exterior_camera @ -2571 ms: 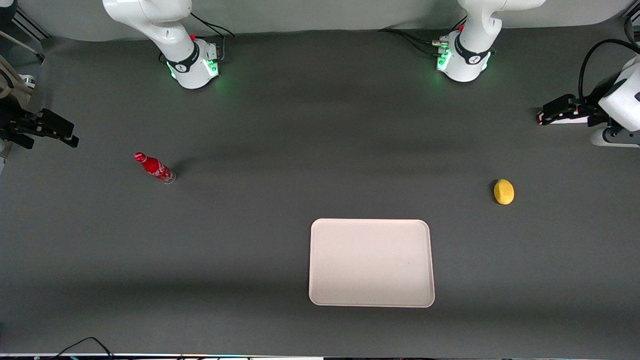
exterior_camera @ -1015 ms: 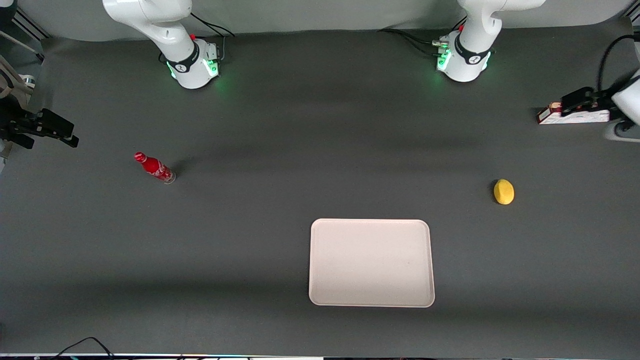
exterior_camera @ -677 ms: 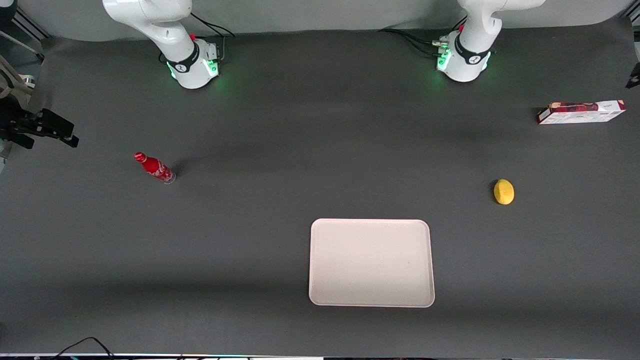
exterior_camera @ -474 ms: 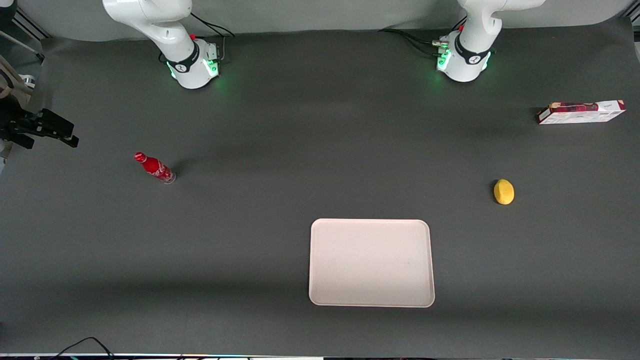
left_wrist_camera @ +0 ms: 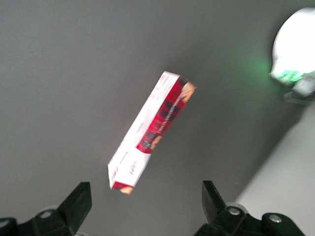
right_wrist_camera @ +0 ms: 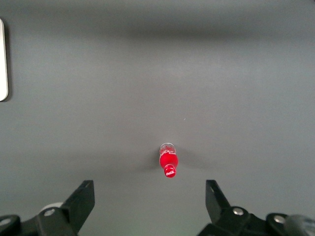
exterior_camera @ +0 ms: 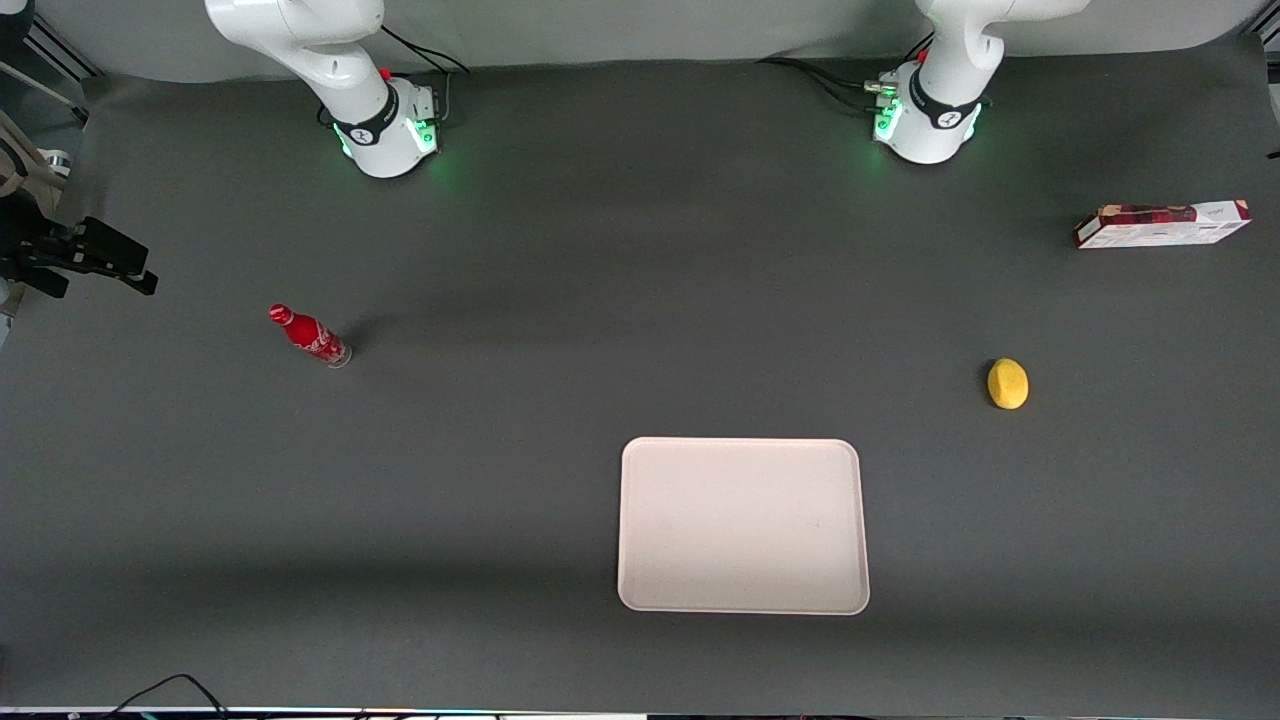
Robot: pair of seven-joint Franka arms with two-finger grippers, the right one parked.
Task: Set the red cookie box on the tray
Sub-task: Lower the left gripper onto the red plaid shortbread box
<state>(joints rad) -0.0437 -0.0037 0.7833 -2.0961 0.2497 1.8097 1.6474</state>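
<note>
The long narrow dark-red cardboard cookie box (exterior_camera: 1162,224) (left_wrist_camera: 150,129) with its white label panel lay flat on the dark grey matte table (exterior_camera: 600,300), toward the working arm's end, well apart from the flat pale cream plastic tray (exterior_camera: 742,525) nearer the front camera. A pale wall edged the table past the arm bases. The black two-finger gripper (left_wrist_camera: 146,206) hung above the box, fingers spread wide, touching nothing. A yellow lemon (exterior_camera: 1007,384) lay between box and tray.
</note>
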